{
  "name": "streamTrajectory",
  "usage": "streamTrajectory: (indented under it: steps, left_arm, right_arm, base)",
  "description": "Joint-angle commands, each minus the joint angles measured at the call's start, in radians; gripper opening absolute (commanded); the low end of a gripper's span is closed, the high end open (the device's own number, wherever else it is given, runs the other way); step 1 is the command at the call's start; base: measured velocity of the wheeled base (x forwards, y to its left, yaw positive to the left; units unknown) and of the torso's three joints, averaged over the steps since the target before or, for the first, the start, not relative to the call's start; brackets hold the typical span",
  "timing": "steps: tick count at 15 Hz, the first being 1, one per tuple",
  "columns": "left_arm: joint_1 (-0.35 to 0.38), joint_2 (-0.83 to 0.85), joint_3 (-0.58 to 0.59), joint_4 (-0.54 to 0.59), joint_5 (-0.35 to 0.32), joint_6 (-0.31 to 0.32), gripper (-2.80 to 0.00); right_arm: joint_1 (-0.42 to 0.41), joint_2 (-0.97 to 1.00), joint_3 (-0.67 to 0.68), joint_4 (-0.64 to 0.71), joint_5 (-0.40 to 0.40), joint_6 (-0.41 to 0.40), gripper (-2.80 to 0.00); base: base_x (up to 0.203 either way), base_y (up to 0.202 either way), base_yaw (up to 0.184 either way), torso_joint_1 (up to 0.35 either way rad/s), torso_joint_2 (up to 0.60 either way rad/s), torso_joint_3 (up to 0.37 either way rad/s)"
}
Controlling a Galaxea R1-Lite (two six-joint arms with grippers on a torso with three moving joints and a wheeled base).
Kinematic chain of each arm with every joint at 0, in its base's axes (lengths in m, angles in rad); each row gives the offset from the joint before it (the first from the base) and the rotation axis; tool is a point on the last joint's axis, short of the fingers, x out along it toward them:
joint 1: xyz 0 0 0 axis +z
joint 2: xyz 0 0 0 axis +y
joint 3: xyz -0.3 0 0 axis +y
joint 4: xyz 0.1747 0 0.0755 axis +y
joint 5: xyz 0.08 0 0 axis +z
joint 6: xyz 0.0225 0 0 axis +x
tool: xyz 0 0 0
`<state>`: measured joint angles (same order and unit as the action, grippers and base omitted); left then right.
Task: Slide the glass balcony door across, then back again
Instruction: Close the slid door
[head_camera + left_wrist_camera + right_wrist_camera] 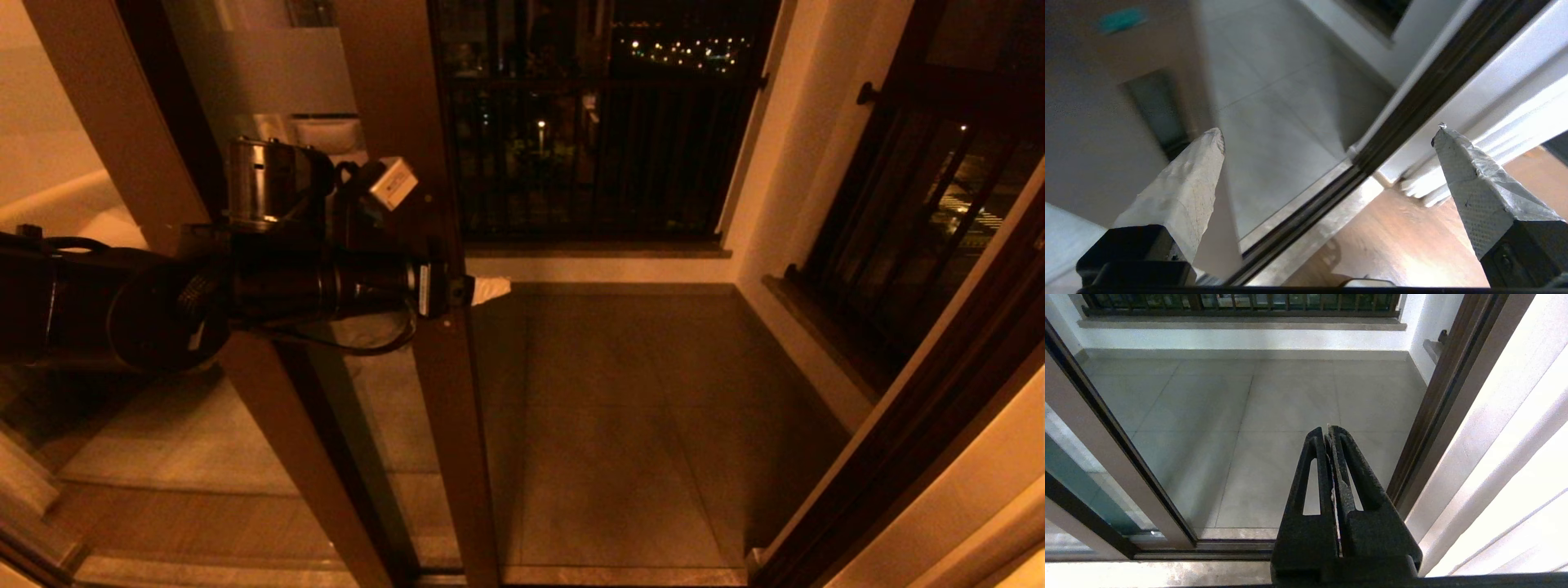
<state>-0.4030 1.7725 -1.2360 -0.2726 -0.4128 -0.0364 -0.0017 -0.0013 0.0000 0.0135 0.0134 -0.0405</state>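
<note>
Left gripper in front of door stile, spread, empty; right gripper pressed together.

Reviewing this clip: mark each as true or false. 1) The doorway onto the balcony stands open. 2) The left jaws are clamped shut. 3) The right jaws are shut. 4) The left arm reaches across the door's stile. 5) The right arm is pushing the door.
1) True: right of the glass balcony door, the tiled balcony floor lies open to view.
2) False: the left gripper has its jaws wide apart, nothing between them.
3) True: the right gripper has its jaws pressed together.
4) True: its white fingertip pokes past the stile.
5) False: it hangs clear of the door, over the threshold.
</note>
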Motion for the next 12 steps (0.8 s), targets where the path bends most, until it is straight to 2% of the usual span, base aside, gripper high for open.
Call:
streamTrajectory:
  steps: [1, 12]
  left_arm:
    - [0.002, 0.029, -0.012, -0.002, 0.003, 0.000, 0.00]
    - [0.028, 0.045, -0.060, 0.000, 0.032, 0.001, 0.00]
  right_arm:
    - [0.000, 0.001, 0.000, 0.000, 0.000, -0.001, -2.80]
    - [-0.001, 0.001, 0.000, 0.000, 0.000, -0.001, -2.80]
  base:
    - [0.000, 0.000, 0.000, 0.000, 0.00, 0.000]
    - [0.000, 0.000, 0.000, 0.000, 0.00, 0.000]
